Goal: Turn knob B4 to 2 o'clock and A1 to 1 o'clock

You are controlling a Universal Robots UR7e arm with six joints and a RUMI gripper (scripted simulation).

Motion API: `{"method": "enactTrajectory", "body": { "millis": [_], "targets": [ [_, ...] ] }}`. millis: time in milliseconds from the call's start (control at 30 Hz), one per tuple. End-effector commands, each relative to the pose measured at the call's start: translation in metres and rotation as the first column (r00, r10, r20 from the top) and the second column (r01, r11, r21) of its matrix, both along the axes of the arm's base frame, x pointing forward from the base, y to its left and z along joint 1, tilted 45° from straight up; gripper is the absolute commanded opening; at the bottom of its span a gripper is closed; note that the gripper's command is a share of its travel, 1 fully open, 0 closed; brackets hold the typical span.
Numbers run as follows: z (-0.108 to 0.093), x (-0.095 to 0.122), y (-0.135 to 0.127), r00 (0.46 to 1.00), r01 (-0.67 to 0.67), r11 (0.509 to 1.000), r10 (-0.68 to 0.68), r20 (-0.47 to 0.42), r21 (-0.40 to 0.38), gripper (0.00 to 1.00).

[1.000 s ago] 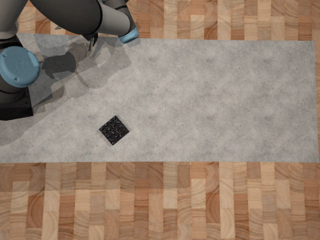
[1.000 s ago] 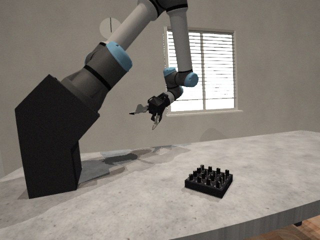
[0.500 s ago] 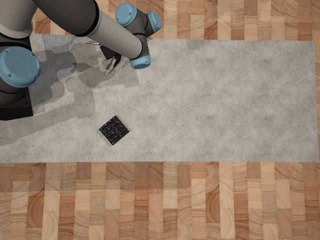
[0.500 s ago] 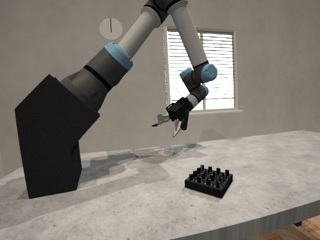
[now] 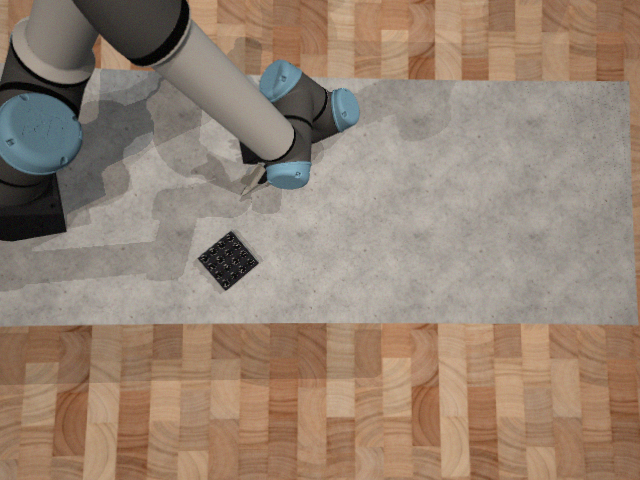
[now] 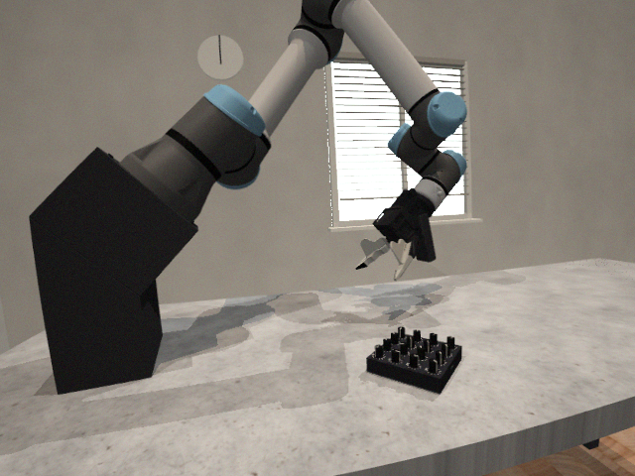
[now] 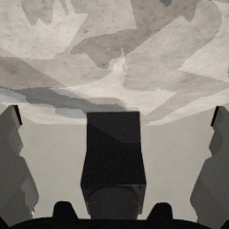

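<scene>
The knob box [image 6: 414, 360] sits on the table [image 6: 538, 327] (arm base [image 6: 92, 287] well apart).

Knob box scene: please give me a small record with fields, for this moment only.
gripper: open, holds nothing
gripper height: in the air, well above the table
knob box: on the table, untouched
gripper to box: apart, not above it in the top view
knob positions: too small to read
wrist view: arm base and table, no box
</scene>
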State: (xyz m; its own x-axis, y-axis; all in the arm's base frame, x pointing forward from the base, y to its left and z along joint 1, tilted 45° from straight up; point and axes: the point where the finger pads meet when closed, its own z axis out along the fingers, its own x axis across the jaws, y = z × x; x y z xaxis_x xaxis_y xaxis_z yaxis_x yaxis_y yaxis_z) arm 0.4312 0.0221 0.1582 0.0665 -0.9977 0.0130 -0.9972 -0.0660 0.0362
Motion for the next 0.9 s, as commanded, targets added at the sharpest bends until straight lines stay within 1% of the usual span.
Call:
{"method": "enactTrajectory", "body": {
  "millis": [0,67,200,367,567,633,867],
  "targets": [
    [0.001,0.011,-0.035,0.99,0.127,0.99,-0.13,0.052,0.061,1.0],
    [0.001,0.011,-0.035,0.99,0.127,0.99,-0.13,0.052,0.061,1.0],
    [-0.008,0.005,-0.056,0.969,0.222,0.966,-0.233,0.079,0.134,1.0],
    [-0.018,-0.001,-0.08,0.928,0.324,0.92,-0.354,0.113,0.22,1.0],
    [-0.025,-0.007,-0.107,0.862,0.422,0.851,-0.484,0.151,0.313,1.0],
    [-0.025,-0.007,-0.107,0.862,0.422,0.851,-0.484,0.151,0.313,1.0],
    [-0.03,-0.013,-0.136,0.769,0.502,0.763,-0.609,0.193,0.406,1.0]
  ]
}}
